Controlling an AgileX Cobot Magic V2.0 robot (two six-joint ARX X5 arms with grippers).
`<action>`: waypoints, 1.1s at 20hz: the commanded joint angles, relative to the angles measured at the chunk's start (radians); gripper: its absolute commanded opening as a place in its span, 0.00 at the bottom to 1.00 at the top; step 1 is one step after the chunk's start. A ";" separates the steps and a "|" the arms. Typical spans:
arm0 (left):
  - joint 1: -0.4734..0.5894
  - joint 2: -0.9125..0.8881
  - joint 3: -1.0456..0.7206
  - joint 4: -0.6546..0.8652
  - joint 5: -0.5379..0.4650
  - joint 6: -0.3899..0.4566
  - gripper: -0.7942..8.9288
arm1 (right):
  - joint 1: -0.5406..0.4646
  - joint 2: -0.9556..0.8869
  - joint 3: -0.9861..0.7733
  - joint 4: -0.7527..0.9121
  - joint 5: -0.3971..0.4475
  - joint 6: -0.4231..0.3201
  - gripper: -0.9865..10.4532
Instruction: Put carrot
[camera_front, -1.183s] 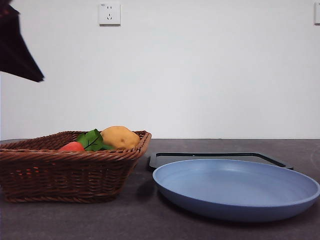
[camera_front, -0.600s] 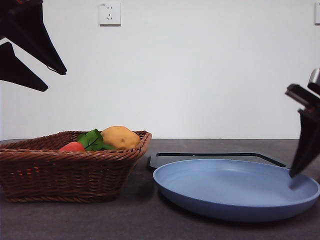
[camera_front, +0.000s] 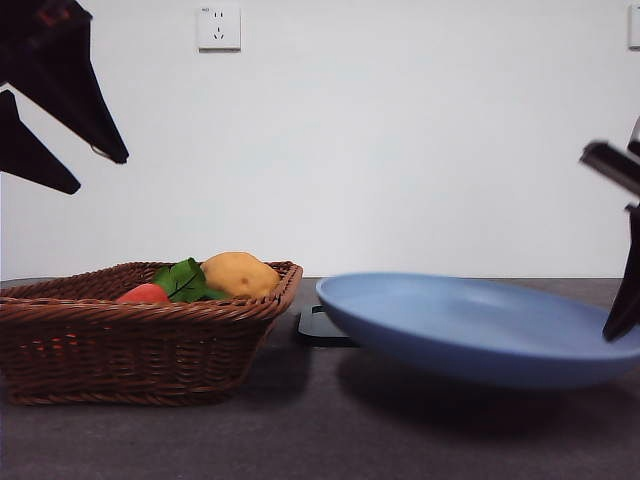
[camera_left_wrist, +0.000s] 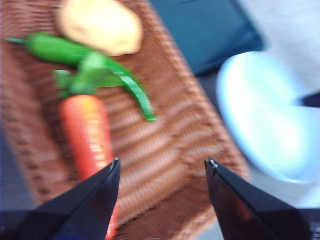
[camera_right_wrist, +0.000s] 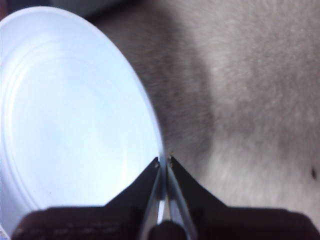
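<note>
Overhead, the left end effector (camera_left_wrist: 161, 167) hung with its two black jaws spread wide and nothing between them, poised above the brown woven wicker basket (camera_front: 130, 345). Under it, the glossy orange-red carrot with dark green leaves (camera_left_wrist: 89, 135) lay on the basket floor, its leafy end toward a rounded yellow-brown potato (camera_left_wrist: 100, 26) and a long green vegetable (camera_left_wrist: 55, 47).

At the far side, the right end effector (camera_right_wrist: 164, 161) had its jaws pinched tight on the rim of the round light-blue plate (camera_front: 480, 325), which sat lifted and tilted above the dark grey table (camera_front: 300, 440), casting a shadow below. Behind the plate's near-basket edge, a corner of a flat black tray (camera_front: 318, 326) showed. On the white wall, a white socket (camera_front: 219, 27) was mounted.
</note>
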 joint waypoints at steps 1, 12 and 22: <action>-0.032 0.022 0.025 0.011 -0.080 0.013 0.42 | 0.002 -0.056 0.011 -0.048 -0.007 0.009 0.09; -0.131 0.405 0.197 -0.029 -0.307 0.070 0.42 | 0.001 -0.217 0.011 -0.111 0.044 0.006 0.09; -0.133 0.560 0.198 0.045 -0.329 0.069 0.38 | 0.002 -0.217 0.011 -0.103 0.044 0.002 0.09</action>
